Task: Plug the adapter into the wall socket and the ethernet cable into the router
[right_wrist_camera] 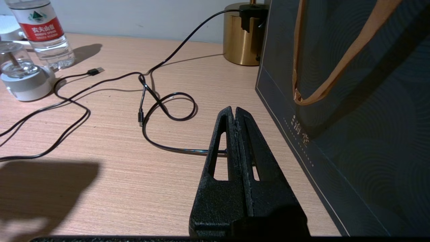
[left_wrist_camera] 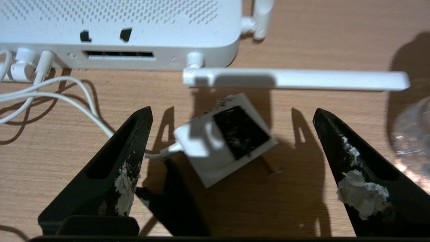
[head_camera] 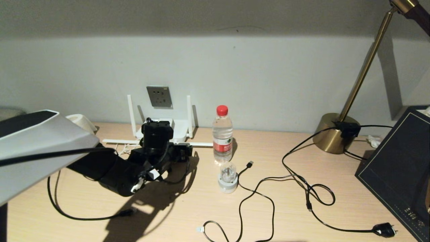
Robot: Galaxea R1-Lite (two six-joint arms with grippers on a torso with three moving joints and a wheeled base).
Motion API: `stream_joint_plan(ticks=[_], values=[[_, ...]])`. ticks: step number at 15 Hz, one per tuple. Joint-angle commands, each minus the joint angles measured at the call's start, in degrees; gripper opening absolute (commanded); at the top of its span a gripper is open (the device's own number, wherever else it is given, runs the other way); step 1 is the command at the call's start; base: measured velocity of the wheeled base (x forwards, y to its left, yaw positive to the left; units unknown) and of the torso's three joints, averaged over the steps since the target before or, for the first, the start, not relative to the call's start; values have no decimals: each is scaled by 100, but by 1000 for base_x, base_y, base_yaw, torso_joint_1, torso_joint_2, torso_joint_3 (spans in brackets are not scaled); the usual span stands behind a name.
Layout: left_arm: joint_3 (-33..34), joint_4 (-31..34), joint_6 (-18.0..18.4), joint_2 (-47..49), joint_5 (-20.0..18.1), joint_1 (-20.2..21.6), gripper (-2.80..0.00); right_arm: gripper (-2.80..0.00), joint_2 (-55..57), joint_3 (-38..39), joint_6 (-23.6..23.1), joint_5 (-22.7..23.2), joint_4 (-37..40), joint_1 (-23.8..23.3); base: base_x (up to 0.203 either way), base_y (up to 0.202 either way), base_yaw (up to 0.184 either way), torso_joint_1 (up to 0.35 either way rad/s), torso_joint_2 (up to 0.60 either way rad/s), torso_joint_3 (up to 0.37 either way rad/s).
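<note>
Looking down past your left gripper (left_wrist_camera: 231, 124), you see the small white cube-shaped adapter (left_wrist_camera: 225, 143) lying tilted on the pale wooden desk (left_wrist_camera: 50, 158) between the two black fingers (left_wrist_camera: 114, 161), which stand wide apart and touch nothing. The adapter's upper face carries a dark, scuffed square patch, and its thin white cord (left_wrist_camera: 67, 97) runs off toward the flat white rectangular router (left_wrist_camera: 117, 30). One of the router's long white antennas (left_wrist_camera: 295, 79) lies flat on the desk just beyond the adapter, narrowing the room on that side. The square grey metallic wall socket (head_camera: 159, 96) sits on the wall above the router. Your right gripper (right_wrist_camera: 234, 114) rests pressed shut and empty beside the dark paper gift bag (right_wrist_camera: 352, 117), with bare desk on its other side.
</note>
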Motion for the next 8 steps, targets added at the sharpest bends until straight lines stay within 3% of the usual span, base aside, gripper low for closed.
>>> stream_joint_plan(ticks=[1, 4, 8], values=[[-300, 621, -27, -52, 9, 29, 0, -280, 9, 202, -2, 2, -5, 1, 0, 0, 0, 0, 0, 0], [-539, 1300, -370, -56, 26, 28, 0, -280, 9, 202, -2, 2, -5, 1, 0, 0, 0, 0, 0, 0], [-632, 1510, -446, -16, 25, 31, 0, -280, 9, 202, -2, 2, -5, 1, 0, 0, 0, 0, 0, 0]])
